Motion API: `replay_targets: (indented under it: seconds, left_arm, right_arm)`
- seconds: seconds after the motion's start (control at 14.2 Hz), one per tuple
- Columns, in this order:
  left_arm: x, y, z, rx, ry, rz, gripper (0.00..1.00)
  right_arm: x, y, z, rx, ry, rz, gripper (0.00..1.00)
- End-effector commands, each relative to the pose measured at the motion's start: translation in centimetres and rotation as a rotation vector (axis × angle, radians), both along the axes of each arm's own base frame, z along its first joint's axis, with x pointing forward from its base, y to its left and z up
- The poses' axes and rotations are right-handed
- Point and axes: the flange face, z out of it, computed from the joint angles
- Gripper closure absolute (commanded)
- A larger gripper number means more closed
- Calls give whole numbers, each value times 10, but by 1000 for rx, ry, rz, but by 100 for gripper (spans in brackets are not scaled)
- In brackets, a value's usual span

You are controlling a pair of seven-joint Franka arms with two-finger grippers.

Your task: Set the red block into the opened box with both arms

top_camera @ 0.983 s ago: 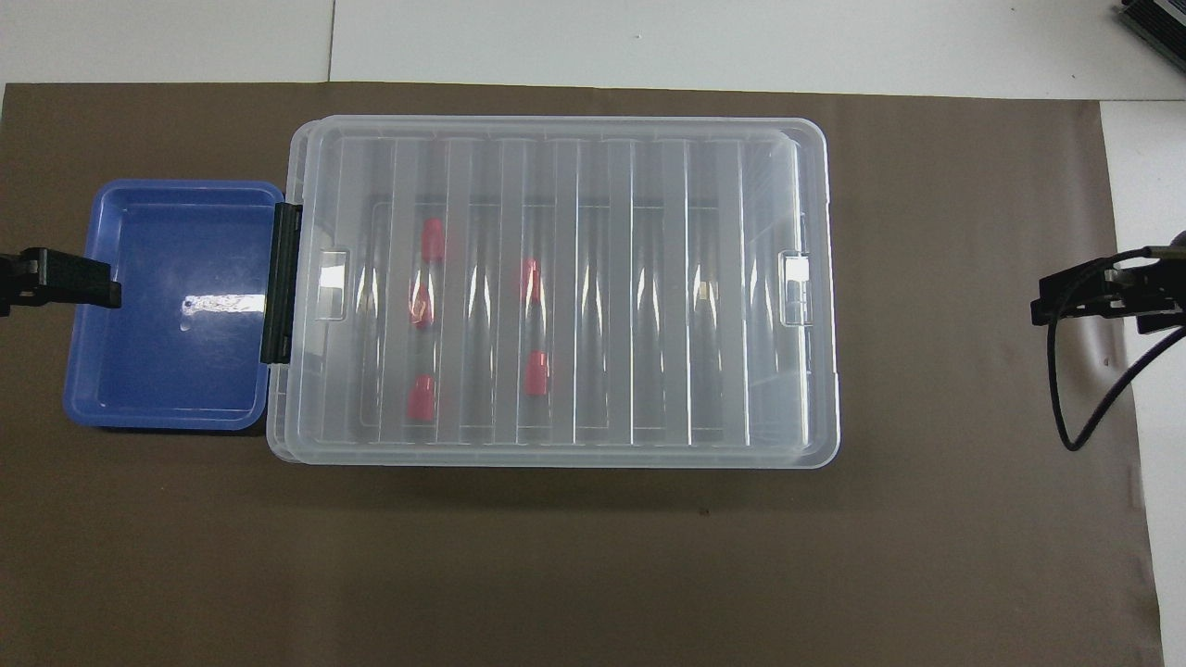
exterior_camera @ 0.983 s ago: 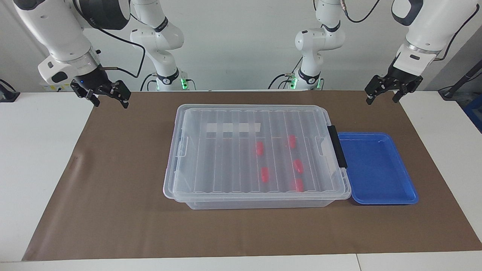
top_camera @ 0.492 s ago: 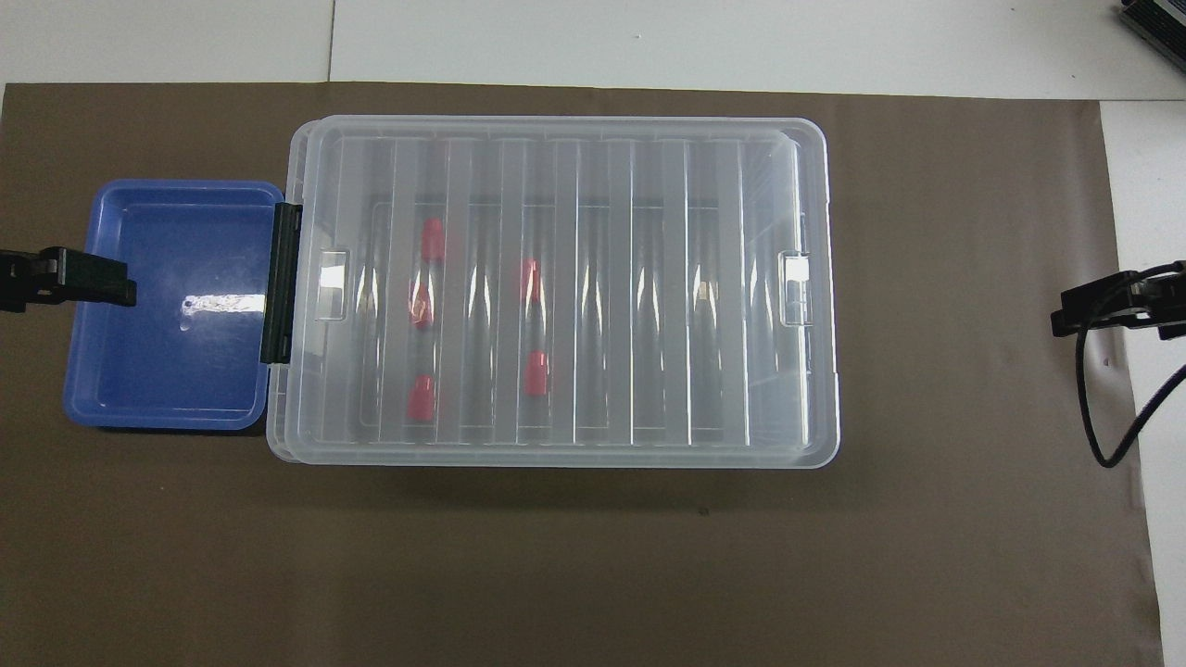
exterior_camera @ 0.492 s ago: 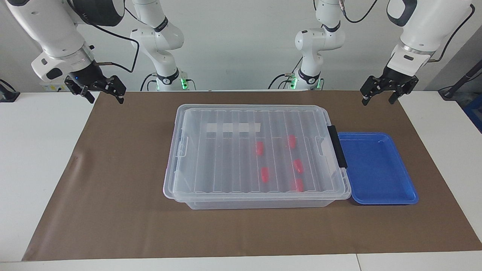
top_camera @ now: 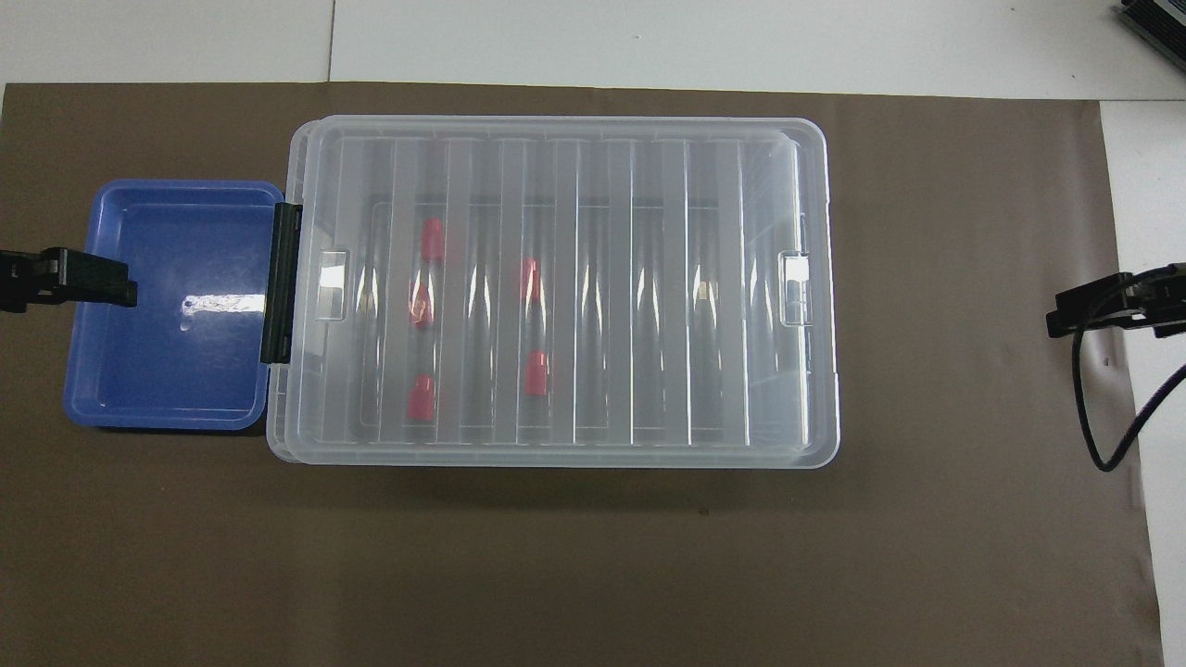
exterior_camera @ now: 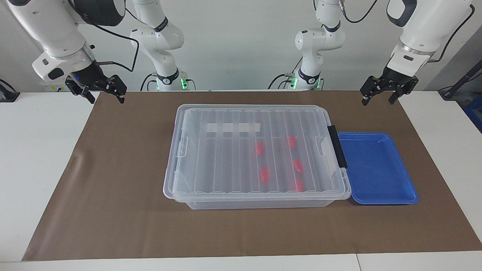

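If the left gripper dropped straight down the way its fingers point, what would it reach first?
Probably the shallow blue plastic tray beneath the left gripper; depth is unclear.

No readable text — no labels, brands or numbers.

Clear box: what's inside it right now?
Five red blocks lie inside the box, grouped toward the left arm's end, seen through its closed ribbed lid. The ribs and glare blur the rest of the floor; nothing else shows there.
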Motion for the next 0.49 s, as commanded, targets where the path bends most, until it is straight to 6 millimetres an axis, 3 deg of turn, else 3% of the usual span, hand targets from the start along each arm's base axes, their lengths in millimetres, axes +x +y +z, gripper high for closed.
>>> replay_targets:
  seconds: [0.0, 0.42]
  left_arm:
    - [-8, 0, -1, -14, -17, -9, 0]
    - [-8, 0, -1, -14, -17, -3, 0]
  right_arm:
    - [0, 5, 6, -70, -15, 40, 0]
    - [1, 9, 7, 12, -32, 28, 0]
